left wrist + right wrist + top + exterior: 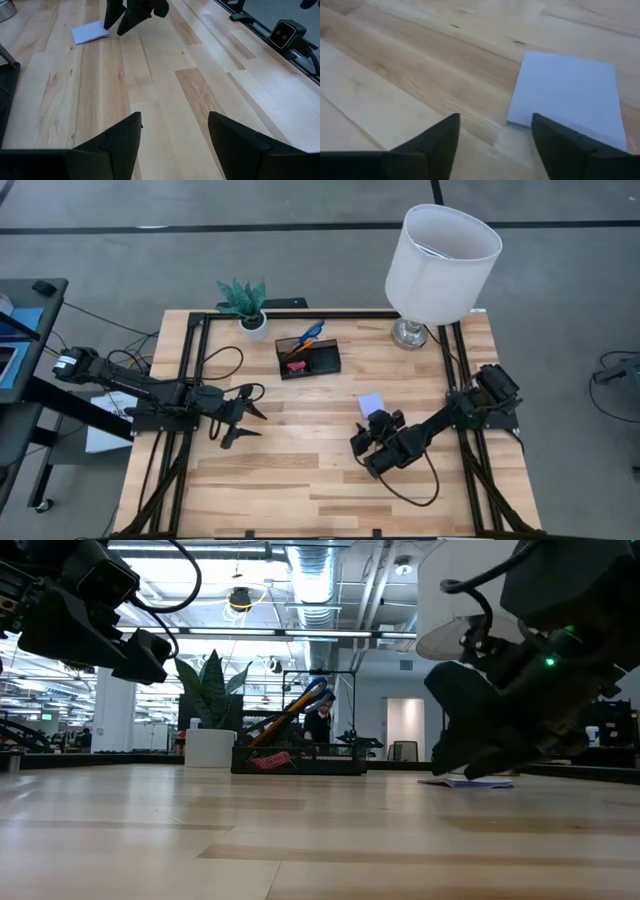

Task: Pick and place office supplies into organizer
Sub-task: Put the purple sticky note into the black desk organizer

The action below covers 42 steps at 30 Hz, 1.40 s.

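Right gripper [492, 137] low over table [300, 480], fingers spread, nothing held; near edge of pale blue note pad [570, 92] just ahead between tips. Pad lies flat on wood, so best bet: drop one finger to board, slide under edge, pinch gently, lift level. Left gripper [240, 415] waits left of centre, also spread, empty. Farther back, organizer [308, 358] already holds pencils, scissors; pad goes there.
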Motion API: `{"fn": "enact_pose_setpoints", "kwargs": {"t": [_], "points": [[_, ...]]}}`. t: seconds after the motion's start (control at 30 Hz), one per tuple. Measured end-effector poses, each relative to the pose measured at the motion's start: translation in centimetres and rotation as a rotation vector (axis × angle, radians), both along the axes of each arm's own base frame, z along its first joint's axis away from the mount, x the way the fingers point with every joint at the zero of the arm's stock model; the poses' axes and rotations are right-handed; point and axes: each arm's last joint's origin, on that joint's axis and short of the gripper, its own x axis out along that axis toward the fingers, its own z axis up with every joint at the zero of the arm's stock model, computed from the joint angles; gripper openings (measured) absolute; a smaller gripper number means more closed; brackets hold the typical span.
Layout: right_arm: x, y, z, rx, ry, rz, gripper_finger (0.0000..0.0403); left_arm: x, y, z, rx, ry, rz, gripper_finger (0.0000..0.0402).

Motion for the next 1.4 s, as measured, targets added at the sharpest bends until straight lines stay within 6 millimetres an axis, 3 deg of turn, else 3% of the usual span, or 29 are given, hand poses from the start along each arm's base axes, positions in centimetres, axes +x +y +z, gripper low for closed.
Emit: {"fn": "enact_pose_setpoints", "kwargs": {"t": [0.13, 0.27, 0.47, 0.93, 1.1, 1.3, 1.4], "points": [[0.3, -0.6, 0.0, -0.004, 0.005, -0.016, 0.0277, 0.0, 0.0, 0.0, 0.000, 0.000, 0.000, 0.0223], [0.5, -1.9, -0.1, -0.016, 0.058, -0.053, 0.0295, 0.0, 0.0, 0.0, 0.000, 0.000, 0.000, 0.0223], [1.3, -3.6, -1.5, -0.023, 0.106, -0.110, 0.0297, 0.0, 0.0, 0.0, 0.000, 0.000, 0.000, 0.0223], [2.0, -4.3, -2.9, -0.077, 0.116, -0.177, 0.0287, 0.0, 0.0, 0.0, 0.000, 0.000, 0.000, 0.0223], [1.9, -5.0, -2.9, -0.073, 0.149, -0.206, 0.0224, 0.0, 0.0, 0.0, 0.000, 0.000, 0.000, 0.0223], [1.6, -5.1, -2.9, -0.089, 0.180, -0.195, 0.0043, 0.0, 0.0, 0.0, 0.000, 0.000, 0.000, 0.0223], [1.5, -5.0, -3.0, -0.095, 0.184, -0.192, 0.0016, 0.0, 0.0, 0.0, 0.000, 0.000, 0.000, 0.0223]]}}
